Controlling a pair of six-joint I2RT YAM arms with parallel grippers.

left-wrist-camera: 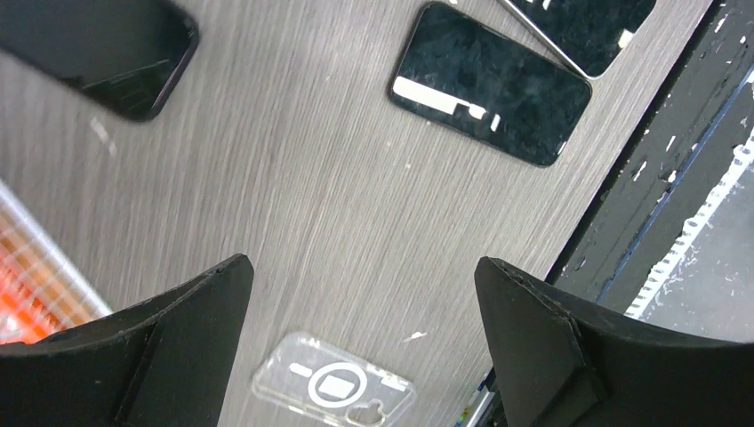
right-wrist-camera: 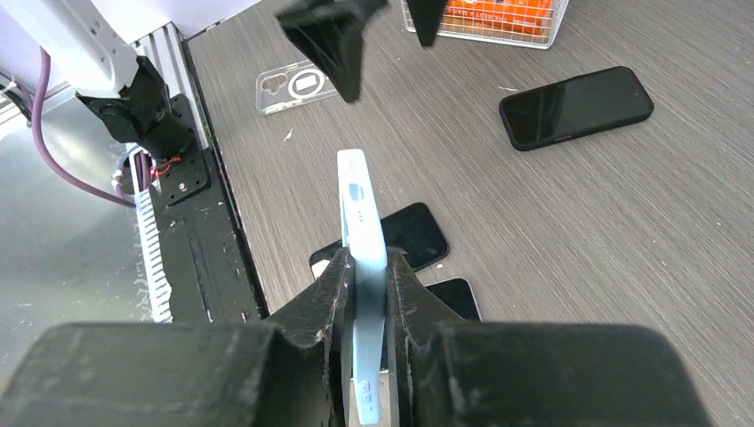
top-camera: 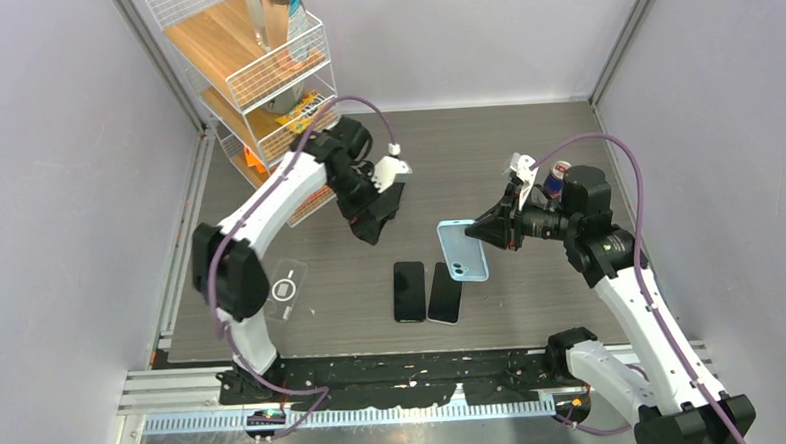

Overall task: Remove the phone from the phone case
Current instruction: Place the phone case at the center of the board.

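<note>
Light-blue soft plastic phone case [right-wrist-camera: 363, 240] is held on edge in the air above the grey wood-grain table [right-wrist-camera: 578, 231]. The right gripper [right-wrist-camera: 366, 262] pinches it across its thickness with jaws clamped shut, probably so that its open face is offered to the other arm. The left gripper [left-wrist-camera: 360, 267] hangs over bare table with fingers spread wide, gripping nothing. The case is slim, with side buttons and a corner camera cut-out. Whether a handset sits inside cannot be told. A pair of black glossy phones [top-camera: 409, 291] lies just below.
</note>
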